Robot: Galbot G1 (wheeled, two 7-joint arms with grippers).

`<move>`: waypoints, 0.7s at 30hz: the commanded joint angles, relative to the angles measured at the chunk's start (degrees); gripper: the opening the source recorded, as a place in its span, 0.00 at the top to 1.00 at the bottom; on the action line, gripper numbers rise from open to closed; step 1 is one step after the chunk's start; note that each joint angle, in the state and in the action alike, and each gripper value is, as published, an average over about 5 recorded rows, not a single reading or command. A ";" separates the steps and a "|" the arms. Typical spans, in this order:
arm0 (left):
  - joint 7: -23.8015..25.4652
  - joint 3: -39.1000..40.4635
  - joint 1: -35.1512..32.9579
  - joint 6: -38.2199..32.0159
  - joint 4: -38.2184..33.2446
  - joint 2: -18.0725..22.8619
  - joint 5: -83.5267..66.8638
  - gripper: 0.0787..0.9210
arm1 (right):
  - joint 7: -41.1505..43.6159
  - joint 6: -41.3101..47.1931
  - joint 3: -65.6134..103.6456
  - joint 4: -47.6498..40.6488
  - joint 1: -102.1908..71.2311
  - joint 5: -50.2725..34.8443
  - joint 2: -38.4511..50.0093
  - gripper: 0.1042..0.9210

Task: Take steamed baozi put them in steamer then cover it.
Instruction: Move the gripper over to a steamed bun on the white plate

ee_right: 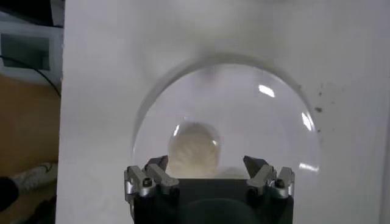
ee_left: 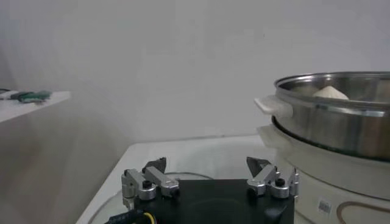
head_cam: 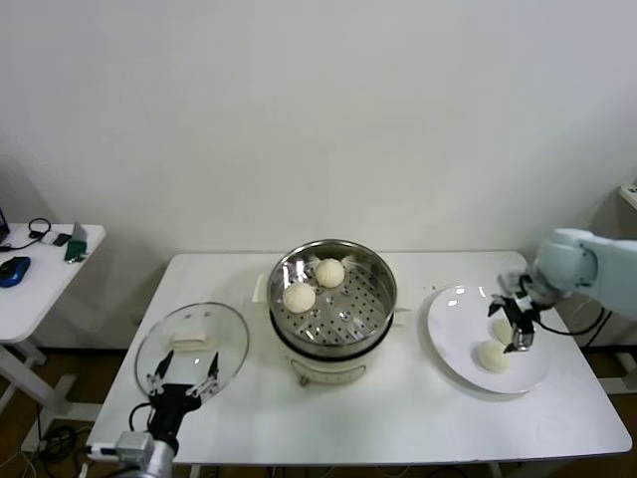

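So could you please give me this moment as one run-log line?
buns: two in steamer, two on plate | right hand: open over plate buns | left hand: open, by lid | steamer uncovered

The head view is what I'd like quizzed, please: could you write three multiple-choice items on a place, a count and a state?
1. Where does the glass lid lie?
A. on the steamer
B. on the table left of the steamer
C. on the plate

2. How many baozi sit in the steamer?
A. two
B. none
C. four

3. How is the right gripper?
A. shut on a bun
B. open above the plate
C. inside the steamer

Answers: B, the lid rests flat beside the pot; A, two buns lie on the perforated tray; B, its fingers stand apart over a bun.
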State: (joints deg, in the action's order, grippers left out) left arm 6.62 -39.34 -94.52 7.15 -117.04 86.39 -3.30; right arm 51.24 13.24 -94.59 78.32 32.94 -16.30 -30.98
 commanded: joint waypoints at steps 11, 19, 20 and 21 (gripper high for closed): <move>-0.01 -0.24 0.02 0.12 0.47 0.34 0.34 0.12 | -1.70 1.10 12.85 -7.40 -17.30 5.01 -1.16 0.12; -0.06 -0.11 -0.10 0.18 0.40 0.32 0.56 0.12 | -2.45 1.04 14.91 -9.42 -18.67 5.29 -2.65 0.13; -0.06 -0.09 -0.13 0.18 0.37 0.32 0.60 0.12 | -2.43 1.03 15.00 -9.45 -18.66 5.23 -2.77 0.14; -0.06 -0.07 -0.16 0.17 0.33 0.32 0.64 0.12 | -2.41 1.01 15.04 -9.43 -18.61 5.18 -2.87 0.16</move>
State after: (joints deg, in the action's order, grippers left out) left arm 6.58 -39.47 -94.57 7.31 -116.61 86.71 -2.77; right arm 49.29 14.13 -82.13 70.71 17.10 -11.88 -33.37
